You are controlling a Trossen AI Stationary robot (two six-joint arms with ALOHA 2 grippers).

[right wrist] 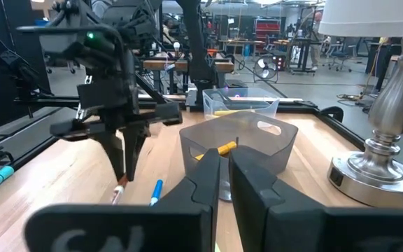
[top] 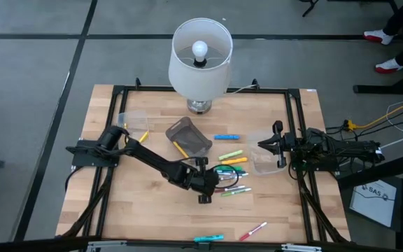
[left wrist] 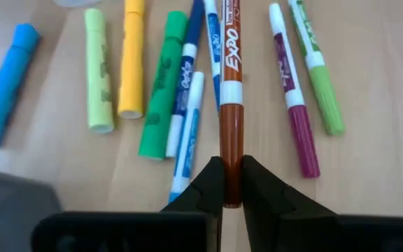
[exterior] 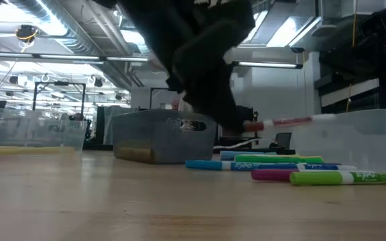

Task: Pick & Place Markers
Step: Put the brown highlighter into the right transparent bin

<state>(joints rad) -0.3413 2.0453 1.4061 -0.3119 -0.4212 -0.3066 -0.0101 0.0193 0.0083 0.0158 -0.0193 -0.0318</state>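
Two left fingers (left wrist: 208, 183) pinched tight on a brown-capped marker (left wrist: 231, 105) (right fingers (right wrist: 254, 189) nearly closed, empty)

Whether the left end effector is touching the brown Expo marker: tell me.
Touching. The left wrist view shows the left end effector shut on the brown Expo marker, both fingers pressed against its cap end with no gap.

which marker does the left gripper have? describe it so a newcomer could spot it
Start at the lamp, drop to the marker cluster mid-table. The left gripper is shut on a brown-capped, white-barrelled Expo marker. It alone is brown, flanked by blue and magenta-capped pens.
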